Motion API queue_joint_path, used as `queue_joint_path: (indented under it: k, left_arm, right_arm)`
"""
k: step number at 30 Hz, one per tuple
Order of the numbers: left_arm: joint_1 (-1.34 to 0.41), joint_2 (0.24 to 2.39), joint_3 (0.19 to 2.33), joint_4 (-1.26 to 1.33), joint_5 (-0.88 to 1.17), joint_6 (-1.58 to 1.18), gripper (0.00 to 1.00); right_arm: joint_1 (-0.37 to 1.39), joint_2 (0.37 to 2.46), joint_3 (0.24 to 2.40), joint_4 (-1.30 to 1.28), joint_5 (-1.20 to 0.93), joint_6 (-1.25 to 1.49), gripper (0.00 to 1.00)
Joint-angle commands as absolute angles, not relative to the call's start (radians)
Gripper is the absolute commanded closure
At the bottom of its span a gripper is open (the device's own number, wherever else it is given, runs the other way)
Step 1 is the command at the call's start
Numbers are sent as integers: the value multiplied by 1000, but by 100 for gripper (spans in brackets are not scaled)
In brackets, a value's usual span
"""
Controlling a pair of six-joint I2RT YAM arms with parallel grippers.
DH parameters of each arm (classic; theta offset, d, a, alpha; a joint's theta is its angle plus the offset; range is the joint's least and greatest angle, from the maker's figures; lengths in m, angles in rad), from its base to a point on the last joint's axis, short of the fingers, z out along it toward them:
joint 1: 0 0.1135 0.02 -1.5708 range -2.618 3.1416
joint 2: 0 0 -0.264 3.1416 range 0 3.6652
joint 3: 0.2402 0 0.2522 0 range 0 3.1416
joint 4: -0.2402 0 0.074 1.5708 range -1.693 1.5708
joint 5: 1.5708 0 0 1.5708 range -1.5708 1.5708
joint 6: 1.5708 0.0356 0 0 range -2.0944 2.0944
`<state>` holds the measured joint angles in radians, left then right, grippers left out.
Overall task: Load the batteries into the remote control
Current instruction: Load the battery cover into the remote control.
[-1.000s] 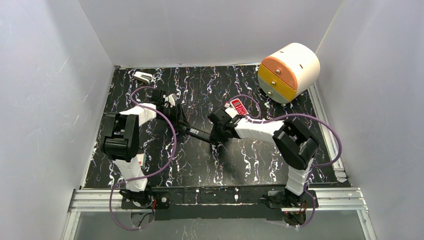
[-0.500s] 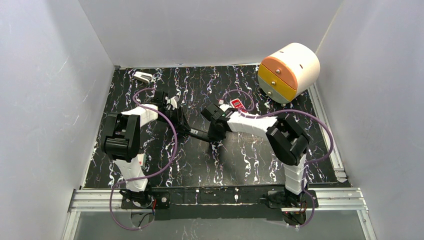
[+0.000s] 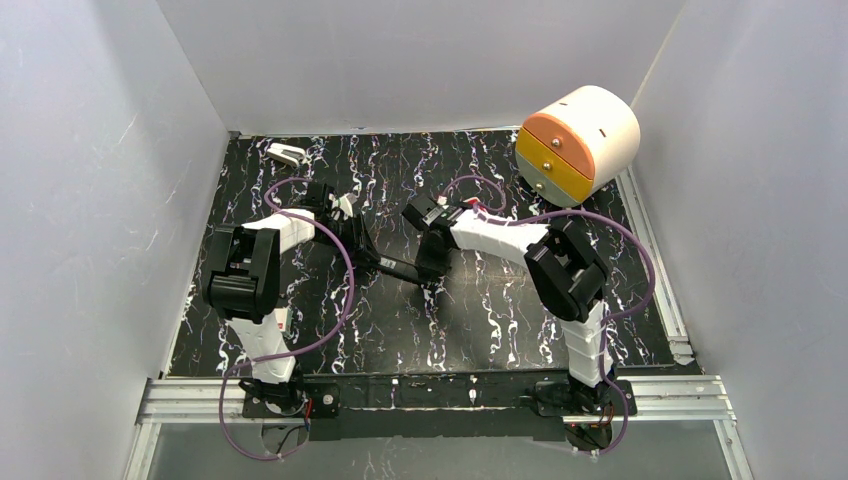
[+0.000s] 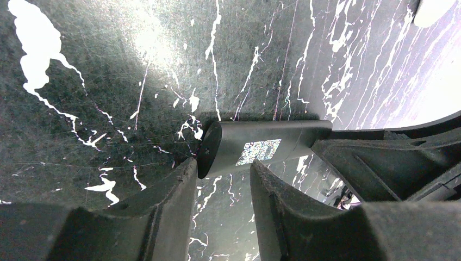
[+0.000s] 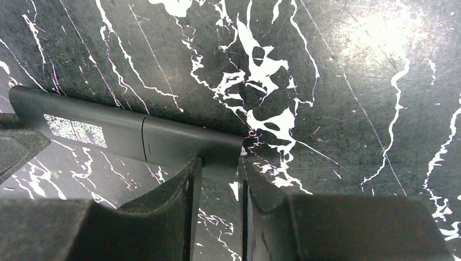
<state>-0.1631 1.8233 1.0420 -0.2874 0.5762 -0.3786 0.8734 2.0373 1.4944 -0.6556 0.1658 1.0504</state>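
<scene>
Remote control (image 3: 397, 266) lay mid-table, a gripper at each end. Left gripper (image 4: 222, 164): fingers part-spread over one end. Right gripper (image 5: 217, 162): narrow gap over the other. Couldn't tell if either actually pinched it. Around: round white drawer unit (image 3: 580, 140) with orange and yellow fronts at the far right corner, small white item (image 3: 286, 153) at the far left corner, red item (image 3: 478, 207) mostly hidden by the right arm (image 3: 500, 240). Black marbled table (image 3: 480, 320), white walls (image 3: 420, 60) on three sides.
</scene>
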Motion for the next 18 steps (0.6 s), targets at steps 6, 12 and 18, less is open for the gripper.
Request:
queue_joint_path:
  k: [6,12,18]
  left_arm:
    - [-207,1875,990,-323,651,-406,62]
    - [-207,1870,1055,-364,593,-405,59]
    - [-203,1890,1224,-461,500,-398,45]
  right_arm:
    - [900,2180,1439,-108,8,1182,71]
    - [898,2138,1400,-191,60,1165,64]
    - [859,1984,1269,-271,162,1039,52]
